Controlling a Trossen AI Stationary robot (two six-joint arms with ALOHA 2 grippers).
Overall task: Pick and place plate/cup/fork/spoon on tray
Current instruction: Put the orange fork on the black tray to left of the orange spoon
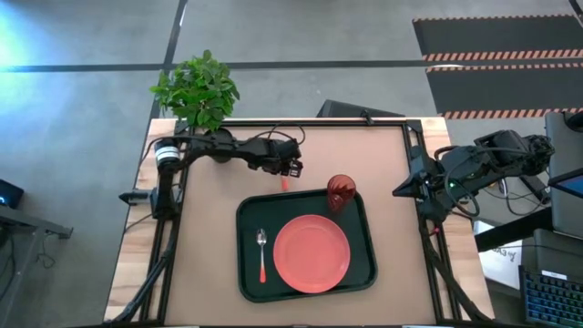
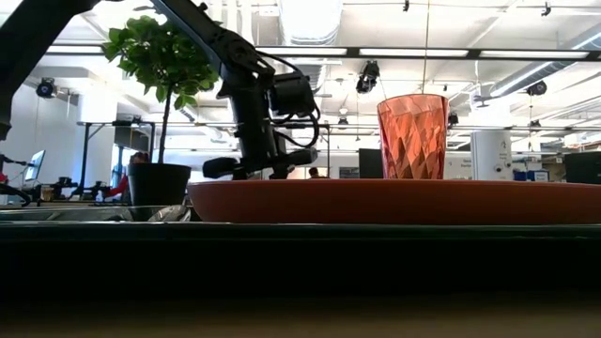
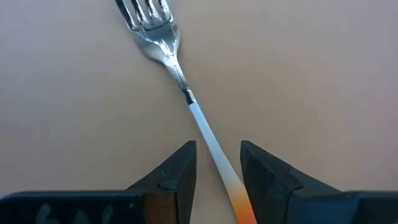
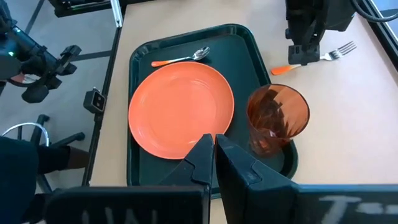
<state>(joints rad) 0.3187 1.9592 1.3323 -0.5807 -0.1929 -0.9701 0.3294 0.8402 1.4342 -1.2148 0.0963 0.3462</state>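
The fork [image 3: 163, 48] lies flat on the table just beyond the tray's far edge, and also shows in the right wrist view [image 4: 328, 55]. My left gripper [image 3: 217, 163] points down over it, open, one finger on either side of the fork's handle [image 3: 214, 152], low over the table [image 1: 291, 169]. The dark tray [image 1: 246, 273] holds the coral plate [image 1: 311, 253], the spoon [image 1: 262, 253] along its left side and the red-brown cup [image 1: 342, 192] upright in its far right corner. My right gripper [image 4: 214, 158] is shut and empty, at the table's right edge [image 1: 401, 191].
A potted plant [image 1: 199, 91] stands at the table's far left corner, behind my left arm. The cup stands just to the right of the fork's handle end [image 4: 283, 68]. Bare table lies to the tray's left and right and beyond it.
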